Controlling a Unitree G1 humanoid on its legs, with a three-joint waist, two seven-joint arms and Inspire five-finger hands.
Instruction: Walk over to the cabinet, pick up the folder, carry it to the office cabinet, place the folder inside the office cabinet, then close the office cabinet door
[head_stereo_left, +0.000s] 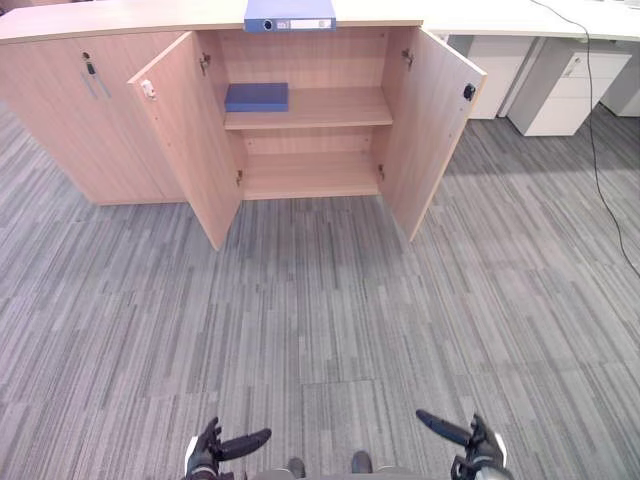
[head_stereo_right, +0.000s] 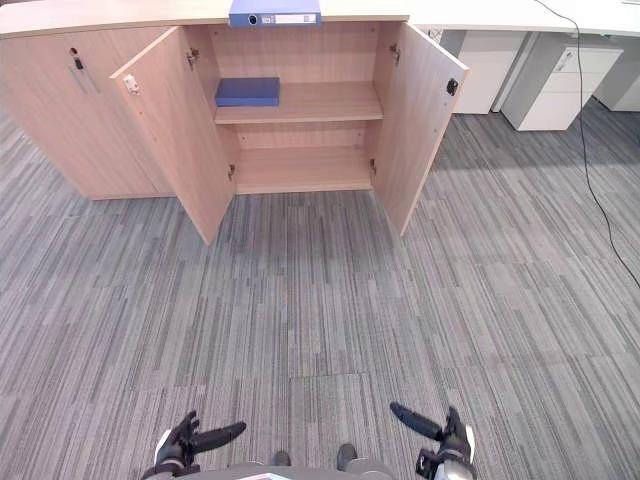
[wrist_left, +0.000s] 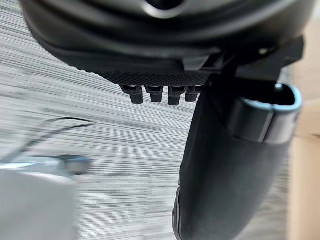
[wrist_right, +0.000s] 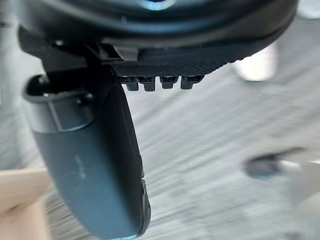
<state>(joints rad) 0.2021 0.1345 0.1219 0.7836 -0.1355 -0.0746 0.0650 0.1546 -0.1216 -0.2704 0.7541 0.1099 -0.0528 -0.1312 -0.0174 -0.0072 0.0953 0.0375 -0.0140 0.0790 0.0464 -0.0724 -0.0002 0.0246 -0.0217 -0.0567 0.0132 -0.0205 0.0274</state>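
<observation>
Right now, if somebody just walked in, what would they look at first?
Probably the wooden cabinet straight ahead with two doors swung wide open, a blue folder lying on its top and a darker blue flat thing on its upper shelf. Low in the eye views, the left hand and right hand hang open, holding nothing.

Grey streaked carpet-tile floor (head_stereo_left: 320, 300) covering whole rm. White boxy drawer pedestals (head_stereo_left: 570, 90) standing far right, side by side, sitting under long pale desktop (head_stereo_left: 520, 18).
</observation>
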